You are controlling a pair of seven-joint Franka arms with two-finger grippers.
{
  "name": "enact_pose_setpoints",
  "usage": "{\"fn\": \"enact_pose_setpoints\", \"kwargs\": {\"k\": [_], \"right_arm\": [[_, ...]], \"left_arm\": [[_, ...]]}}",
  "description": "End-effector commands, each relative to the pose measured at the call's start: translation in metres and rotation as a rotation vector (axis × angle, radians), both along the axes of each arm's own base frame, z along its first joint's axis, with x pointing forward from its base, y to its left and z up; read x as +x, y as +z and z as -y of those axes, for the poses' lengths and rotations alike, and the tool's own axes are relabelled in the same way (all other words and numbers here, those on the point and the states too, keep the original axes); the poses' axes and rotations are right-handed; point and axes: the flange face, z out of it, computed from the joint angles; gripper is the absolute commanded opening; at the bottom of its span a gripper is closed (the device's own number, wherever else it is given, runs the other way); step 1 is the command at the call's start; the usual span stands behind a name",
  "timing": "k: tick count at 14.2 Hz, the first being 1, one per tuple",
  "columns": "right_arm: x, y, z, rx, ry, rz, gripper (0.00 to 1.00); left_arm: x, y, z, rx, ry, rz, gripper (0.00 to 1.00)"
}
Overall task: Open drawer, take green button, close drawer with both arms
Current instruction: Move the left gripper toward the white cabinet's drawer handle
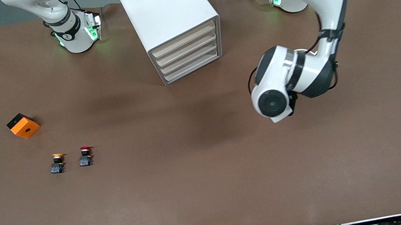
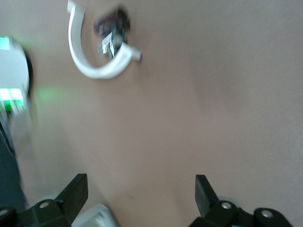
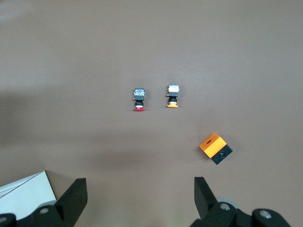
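The white cabinet [image 1: 171,14] stands at the table's middle, near the arms' bases. Its four cream-fronted drawers [image 1: 190,54] are all shut. No green-capped button shows in any view. My left arm's wrist [image 1: 276,95] hangs over bare table beside the cabinet, toward the left arm's end, and hides its gripper in the front view. In the left wrist view my left gripper [image 2: 142,184] is open and empty over the brown mat. My right gripper [image 3: 140,187] is open and empty, high over the table. A corner of the cabinet [image 3: 23,194] shows beside it.
A red-capped button [image 1: 85,156] and a yellow-capped button [image 1: 57,162] lie toward the right arm's end, also in the right wrist view: red [image 3: 138,99], yellow [image 3: 173,95]. An orange block [image 1: 23,126] [image 3: 215,148] lies near them. A white curved clip [image 2: 94,66] lies by the left base.
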Motion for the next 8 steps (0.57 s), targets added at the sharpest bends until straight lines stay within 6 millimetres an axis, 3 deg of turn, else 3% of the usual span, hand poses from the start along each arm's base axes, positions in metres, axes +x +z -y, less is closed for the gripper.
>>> {"fn": "enact_pose_setpoints", "kwargs": {"k": [1,3,7,8], "right_arm": [[0.004,0.000,0.006,-0.008,0.003,-0.008,1.00],[0.008,-0.006,0.008,-0.009,0.007,-0.020,1.00],[0.012,-0.011,0.009,-0.009,0.006,-0.029,1.00],[0.017,-0.022,0.009,-0.010,0.001,-0.051,1.00]], "left_arm": [[0.006,-0.025,0.025,-0.050,0.193,-0.038,1.00],[-0.003,-0.032,0.040,-0.159,0.301,-0.161,1.00],[-0.035,-0.064,0.076,-0.152,0.374,-0.281,1.00],[-0.039,-0.071,0.080,-0.158,0.410,-0.318,1.00]]}}
